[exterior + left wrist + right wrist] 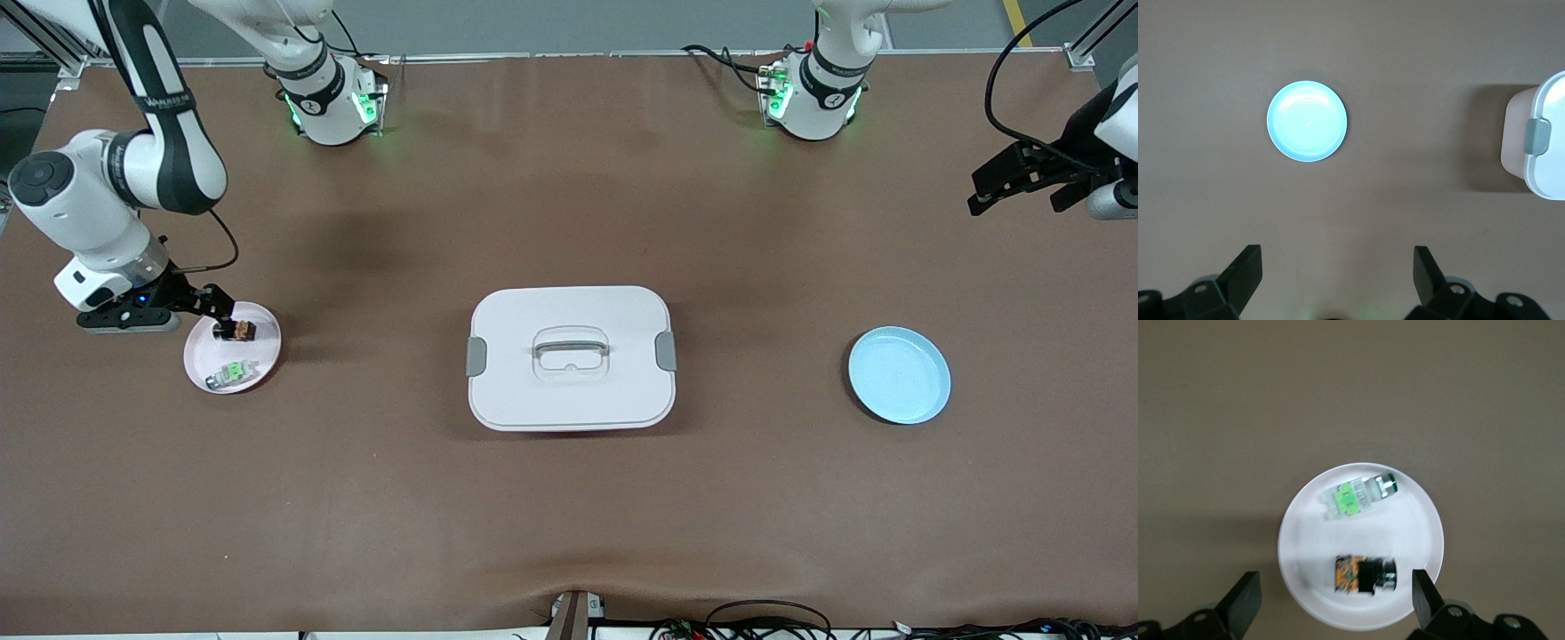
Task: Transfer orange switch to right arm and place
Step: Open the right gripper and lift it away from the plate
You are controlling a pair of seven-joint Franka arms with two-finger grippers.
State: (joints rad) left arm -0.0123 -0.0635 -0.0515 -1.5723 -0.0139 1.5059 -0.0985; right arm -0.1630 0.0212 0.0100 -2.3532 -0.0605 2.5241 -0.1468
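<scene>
While the right gripper [222, 313] hung low over the pink plate [203, 356] at the right arm's end of the table, its fingers [1241, 603] were spread wide and pinched nothing. On that plate lay the orange switch [240, 331], a small black part with an orange end, resting on its side on the part of the plate farther from the front camera. In the right wrist view the orange switch [1363, 575] sat between the two spread fingertips but below them, and neither finger touched it. Beside it on the same plate, nearer the front camera, lay a pale grey switch with a green centre [233, 372], apart from the orange one.

At the middle of the table stood a white lidded container [571, 357] with grey latches at its two ends and a recessed handle in the lid.

Toward the left arm's end of the table rested a light blue plate [899, 374], well apart from the container. The left gripper [985, 191] waited up in the air near the table's edge at that end, its fingers [1245, 270] likewise spread apart and holding nothing; its wrist view looked down on the blue plate [1307, 121] and one corner of the white container [1538, 137].
</scene>
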